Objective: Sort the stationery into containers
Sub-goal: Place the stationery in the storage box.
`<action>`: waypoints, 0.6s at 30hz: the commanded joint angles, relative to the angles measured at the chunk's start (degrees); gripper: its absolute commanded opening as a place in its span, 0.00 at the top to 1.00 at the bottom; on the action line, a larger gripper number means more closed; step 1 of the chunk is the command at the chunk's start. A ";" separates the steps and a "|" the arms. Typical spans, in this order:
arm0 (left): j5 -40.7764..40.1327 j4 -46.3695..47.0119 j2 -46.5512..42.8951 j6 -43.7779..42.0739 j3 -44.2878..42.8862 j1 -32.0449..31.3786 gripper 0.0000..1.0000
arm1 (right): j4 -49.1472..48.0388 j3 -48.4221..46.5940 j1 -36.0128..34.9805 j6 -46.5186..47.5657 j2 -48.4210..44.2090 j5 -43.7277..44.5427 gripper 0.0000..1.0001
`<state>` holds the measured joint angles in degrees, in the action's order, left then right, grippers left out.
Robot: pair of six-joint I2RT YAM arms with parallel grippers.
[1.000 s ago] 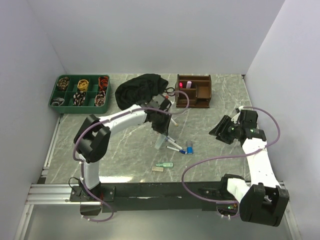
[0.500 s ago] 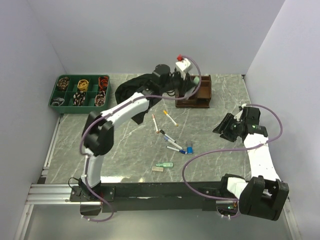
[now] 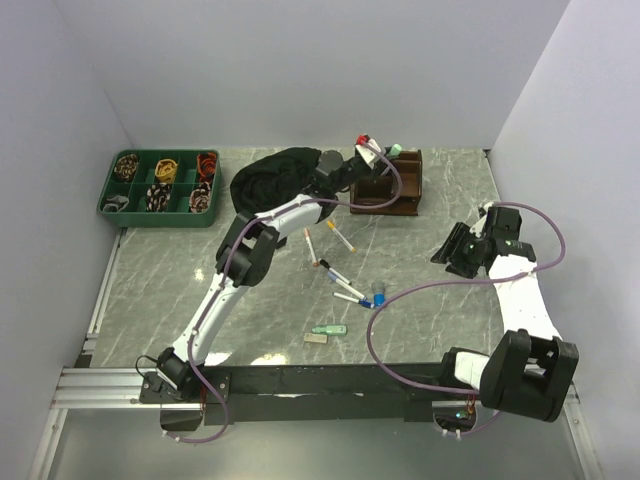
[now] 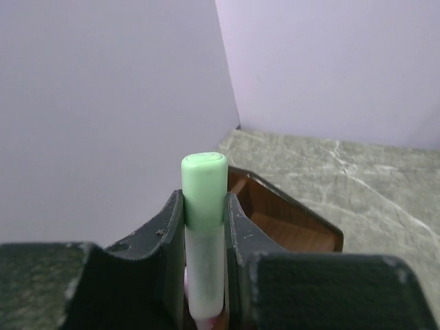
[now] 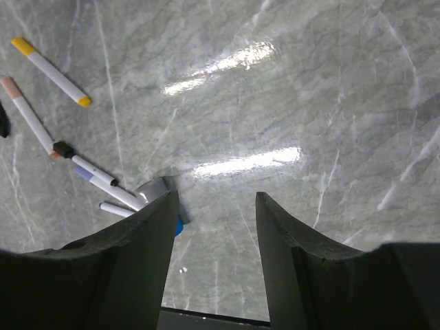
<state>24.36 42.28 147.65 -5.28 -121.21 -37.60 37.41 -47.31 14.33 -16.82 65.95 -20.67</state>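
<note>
The left claw pinches a green highlighter tight between its two fingers, and the green cap sticks out past the tips. The claw holds it up in the air over the brown wooden organiser, which sits at the far edge of the counter. A black cloth lies just to the left of the organiser. The green tray sits in the far left corner, with small things in its squares. The right claw is half open and holds nothing. It hangs over bare counter near the right edge. In the middle of the counter lie a few loose things. There is a pen with yellow ends, a pen with a pink cap beside it, and some thin white pens bunched together. A blue-capped piece touches the end of those pens. Nearer the near edge lie another little green highlighter and a grey eraser, close together.
</note>
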 commanded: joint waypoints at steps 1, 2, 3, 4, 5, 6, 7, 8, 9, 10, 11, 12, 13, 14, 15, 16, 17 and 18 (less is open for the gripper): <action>-2.21 9.12 0.44 -2.28 -3.61 -0.28 0.99 | -1.46 -2.61 0.61 1.35 1.19 1.42 0.43; -2.39 9.57 0.35 -2.02 -2.90 -0.19 0.99 | -1.72 -2.87 0.61 1.44 1.20 1.50 0.43; -2.30 10.36 0.18 -1.76 -1.94 -0.19 0.99 | -1.81 -3.31 0.61 1.44 1.28 1.94 0.43; -2.21 11.93 -0.17 -1.67 0.68 -0.10 0.99 | -1.99 -3.49 0.70 1.35 1.46 2.21 0.43; -2.30 12.99 -1.13 -1.58 2.36 -0.10 0.99 | -2.25 -3.58 0.70 1.52 1.63 2.38 0.43; -2.30 13.70 -1.66 -1.58 3.95 -0.10 0.99 | -2.25 -3.58 0.79 1.44 1.63 2.47 0.43; -2.30 14.92 -2.28 -1.49 6.75 -0.01 0.99 | -2.25 -3.58 0.88 1.53 1.81 2.56 0.43; -2.39 15.63 -3.33 -1.23 8.25 -0.01 0.99 | -2.16 -3.49 0.96 1.61 1.98 2.47 0.43; -2.21 16.25 -3.95 -1.14 9.57 -0.01 0.99 | -2.08 -3.32 0.88 1.61 2.07 2.39 0.43; -2.47 16.95 -4.30 -1.14 11.85 -0.01 0.99 | -1.99 -3.23 0.88 1.70 2.25 2.30 0.43; -3.08 17.91 -4.91 -1.05 12.65 -0.01 0.99 | -1.90 -3.14 0.88 1.79 2.25 2.30 0.43; -3.44 18.36 -5.09 -1.05 13.45 0.07 0.99 | -1.90 -2.88 0.96 1.79 2.34 2.30 0.43; -3.79 18.80 -5.18 -1.14 14.50 0.16 0.99 | -1.81 -2.79 0.88 1.79 2.60 2.30 0.43; -4.58 19.67 -5.18 -1.14 15.03 0.16 0.99 | -1.81 -2.70 0.96 1.79 2.69 2.12 0.43; -5.19 20.03 -5.18 -1.22 15.38 0.16 0.99 | -1.81 -2.70 0.88 1.88 2.78 2.03 0.43; -5.98 20.38 -5.18 -1.05 16.17 0.16 0.97 | -1.81 -2.70 0.96 1.88 2.95 1.95 0.43; -6.60 20.91 -5.53 -1.14 16.61 0.16 0.92 | -1.81 -2.79 0.97 1.88 3.04 1.95 0.43; -7.74 21.61 -5.80 -1.40 16.97 0.16 0.71 | -1.81 -2.88 0.97 1.88 3.04 1.95 0.43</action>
<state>19.22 57.17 147.15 -6.83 -105.36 -36.97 36.62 -48.42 14.79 -15.57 68.62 -19.07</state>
